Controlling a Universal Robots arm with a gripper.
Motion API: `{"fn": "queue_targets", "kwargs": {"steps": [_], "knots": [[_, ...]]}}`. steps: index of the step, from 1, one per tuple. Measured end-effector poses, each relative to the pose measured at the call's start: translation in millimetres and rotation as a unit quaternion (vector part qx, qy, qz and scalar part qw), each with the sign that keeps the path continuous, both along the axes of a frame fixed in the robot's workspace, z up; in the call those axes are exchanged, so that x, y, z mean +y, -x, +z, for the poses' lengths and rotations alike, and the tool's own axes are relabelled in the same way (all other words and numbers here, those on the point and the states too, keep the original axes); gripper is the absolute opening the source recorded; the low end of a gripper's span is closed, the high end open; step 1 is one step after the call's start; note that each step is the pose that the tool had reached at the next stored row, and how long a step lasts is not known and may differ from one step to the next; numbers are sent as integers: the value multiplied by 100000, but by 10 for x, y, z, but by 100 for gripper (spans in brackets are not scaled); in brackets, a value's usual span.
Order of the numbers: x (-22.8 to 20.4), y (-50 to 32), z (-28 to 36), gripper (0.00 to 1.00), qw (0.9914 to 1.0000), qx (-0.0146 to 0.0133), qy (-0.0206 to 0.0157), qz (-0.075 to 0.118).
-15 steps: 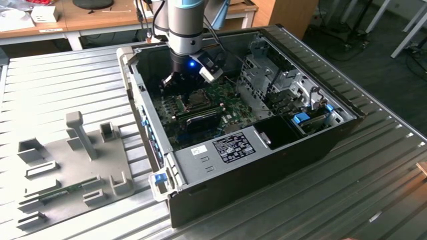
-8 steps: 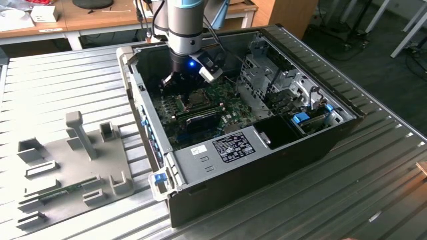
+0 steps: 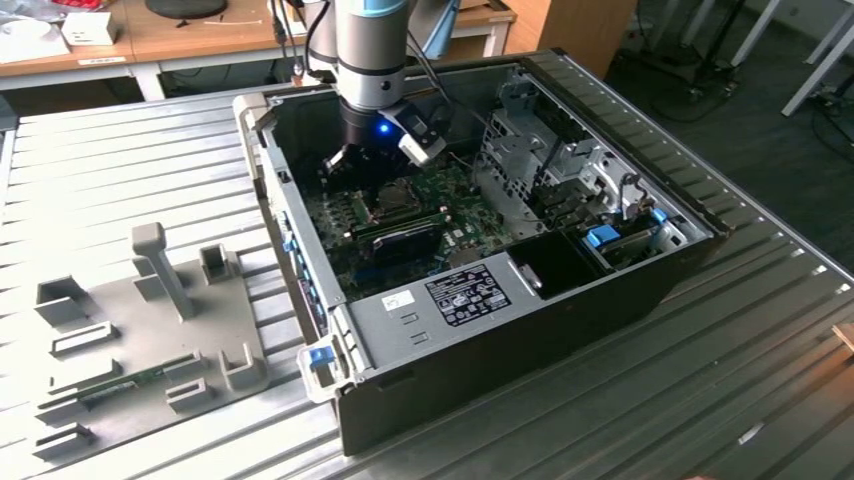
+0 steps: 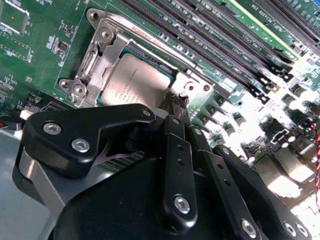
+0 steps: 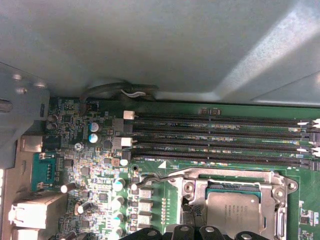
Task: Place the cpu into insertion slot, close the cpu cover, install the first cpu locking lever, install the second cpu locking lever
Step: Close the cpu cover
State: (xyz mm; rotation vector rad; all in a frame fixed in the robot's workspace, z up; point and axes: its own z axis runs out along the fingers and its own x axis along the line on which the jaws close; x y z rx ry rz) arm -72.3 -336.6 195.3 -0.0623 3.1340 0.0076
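Nearest us, low in the second wrist view, the gripper point(image 4: 177, 102) hung with jaws clenched on nothing, its tips just beside the cpu point(image 4: 132, 82). The chip lay upper centre, seated in the insertion slot point(image 4: 104, 34) under the lowered cpu cover point(image 4: 97, 62). We judged the first locking lever point(image 5: 156, 177) step in hand, calling for a downward press to latch.

Matt grey metal cpu point(image 4: 137, 82), shiny silvery cpu cover point(image 4: 112, 50), glossy green circuit board point(image 4: 45, 55).
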Motion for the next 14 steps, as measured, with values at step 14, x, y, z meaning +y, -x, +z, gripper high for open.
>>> {"fn": "queue_targets", "kwargs": {"steps": [14], "knots": [[-3, 2, -1, 10, 100000, 95, 137, 0]]}}
